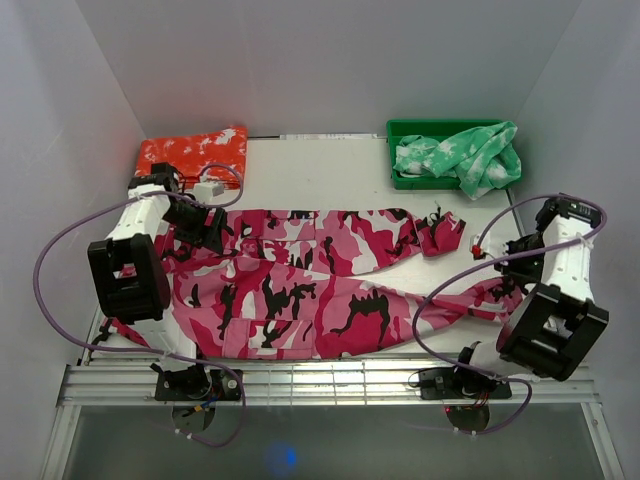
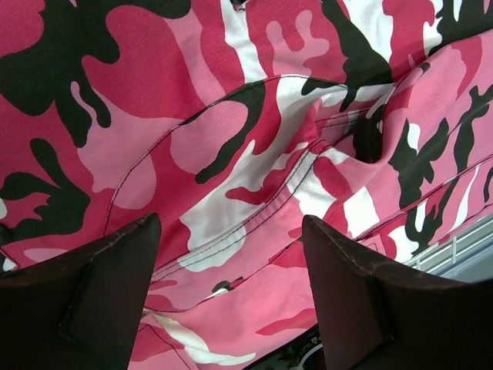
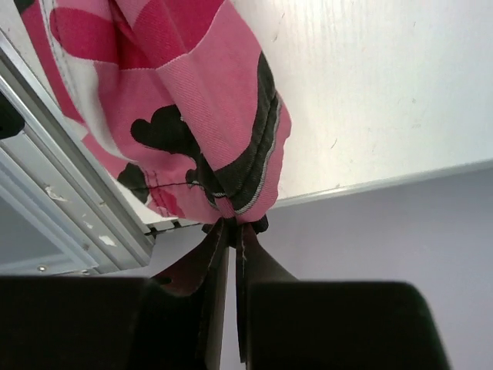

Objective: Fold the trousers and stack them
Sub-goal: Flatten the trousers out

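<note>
The trousers (image 1: 300,285), pink-magenta camouflage with black and white patches, lie spread across the white table, waist to the left and both legs running right. My left gripper (image 1: 210,232) hovers over the waist end. In the left wrist view it (image 2: 231,223) stands open, with a stitched pocket seam of the trousers (image 2: 231,116) between and beyond its dark fingers (image 2: 100,285). My right gripper (image 1: 503,283) is at the end of the nearer leg by the table's right side. There it (image 3: 231,225) is shut, pinching the hem of the trousers (image 3: 216,100) at the fingertips.
An orange-red garment with white splotches (image 1: 195,152) lies at the back left. A green bin (image 1: 400,130) at the back right holds a green splotched garment (image 1: 465,158). An aluminium rail (image 1: 330,380) runs along the near edge. Grey walls close in on both sides.
</note>
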{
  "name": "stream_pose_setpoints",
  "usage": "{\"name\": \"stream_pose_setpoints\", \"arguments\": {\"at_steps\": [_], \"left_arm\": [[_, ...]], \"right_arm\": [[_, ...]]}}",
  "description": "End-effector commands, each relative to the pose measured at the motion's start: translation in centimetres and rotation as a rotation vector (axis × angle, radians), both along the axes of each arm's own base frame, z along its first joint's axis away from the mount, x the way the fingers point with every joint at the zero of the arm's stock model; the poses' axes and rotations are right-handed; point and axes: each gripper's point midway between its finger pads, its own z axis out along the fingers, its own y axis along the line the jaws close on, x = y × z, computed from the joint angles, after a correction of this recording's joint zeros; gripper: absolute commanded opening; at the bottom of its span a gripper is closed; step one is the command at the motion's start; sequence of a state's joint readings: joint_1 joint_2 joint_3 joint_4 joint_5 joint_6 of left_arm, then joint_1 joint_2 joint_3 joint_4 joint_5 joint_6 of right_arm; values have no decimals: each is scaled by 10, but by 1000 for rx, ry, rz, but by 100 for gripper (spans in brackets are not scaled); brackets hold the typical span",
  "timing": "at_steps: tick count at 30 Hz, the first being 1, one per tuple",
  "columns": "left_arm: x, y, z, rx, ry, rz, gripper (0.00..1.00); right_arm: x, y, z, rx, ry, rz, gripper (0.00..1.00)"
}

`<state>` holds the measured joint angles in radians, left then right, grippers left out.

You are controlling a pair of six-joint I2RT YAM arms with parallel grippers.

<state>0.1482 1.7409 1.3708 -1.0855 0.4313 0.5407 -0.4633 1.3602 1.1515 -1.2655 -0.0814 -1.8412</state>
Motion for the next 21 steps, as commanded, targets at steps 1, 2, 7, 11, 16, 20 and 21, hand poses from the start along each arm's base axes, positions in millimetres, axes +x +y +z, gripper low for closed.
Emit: {"name": "stream_pose_setpoints", "arguments": {"at_steps": [1,2,7,11,16,20,21], "left_arm": [[17,-4,16,-23,-66,-4,84],[18,-6,20,-33,-73,-12,83],[30,-65,78,-220,-276,-213,82],[28,-147,108,-249,-441,-501,82],[6,-274,88,-323,-497,-833,79],[6,-377,79,-442,-573,-968,78],[-5,-403,77,-476,-568,-1011,77]], "right_arm": [[19,5,-1,35,63,4,8],[22,8,-18,38,157,-61,8],[32,-3,-56,-14,364,-251,30],[61,-11,-62,73,326,-390,52],[82,-12,-37,196,192,-477,68],[70,-2,-25,289,163,-575,71],[66,0,-24,305,160,-593,71]]}}
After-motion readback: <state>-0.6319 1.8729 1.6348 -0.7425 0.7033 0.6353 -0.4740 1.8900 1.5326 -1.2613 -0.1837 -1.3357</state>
